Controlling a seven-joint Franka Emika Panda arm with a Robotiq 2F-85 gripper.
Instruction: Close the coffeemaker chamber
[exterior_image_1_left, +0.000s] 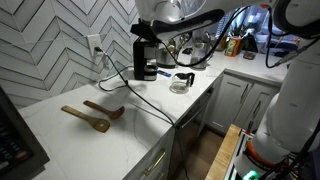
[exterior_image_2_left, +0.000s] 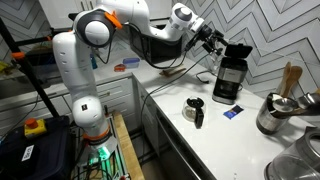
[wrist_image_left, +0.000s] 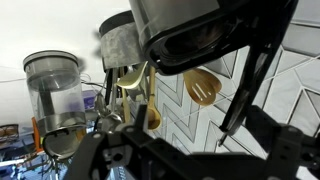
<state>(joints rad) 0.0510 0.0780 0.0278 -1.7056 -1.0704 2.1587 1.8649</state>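
Jaws stand well apart in the wrist view, where the gripper (wrist_image_left: 185, 135) shows as two dark arms spread along the bottom edge with nothing held between them. A thin black bar (wrist_image_left: 250, 80) slants across just beyond one finger; I cannot tell whether they touch. Farther out past the fingers that view shows a clear glass vessel (wrist_image_left: 55, 100), steel pots (wrist_image_left: 130, 40) and a wooden spoon (wrist_image_left: 200, 85), and the coffeemaker body.

Both exterior views are too small to show the opening, yet they place the tool. In an exterior view the gripper (exterior_image_2_left: 211, 38) hangs at the top corner of the machine, the coffeemaker chamber (exterior_image_2_left: 233, 62) just below and beyond its tips, the lid (exterior_image_2_left: 239, 48) tilted up close beside it. In an exterior view the gripper (exterior_image_1_left: 148, 30) sits directly above the chamber (exterior_image_1_left: 146, 52), with the carafe (exterior_image_1_left: 182, 82) on the counter (exterior_image_1_left: 60, 135) lower and to one side
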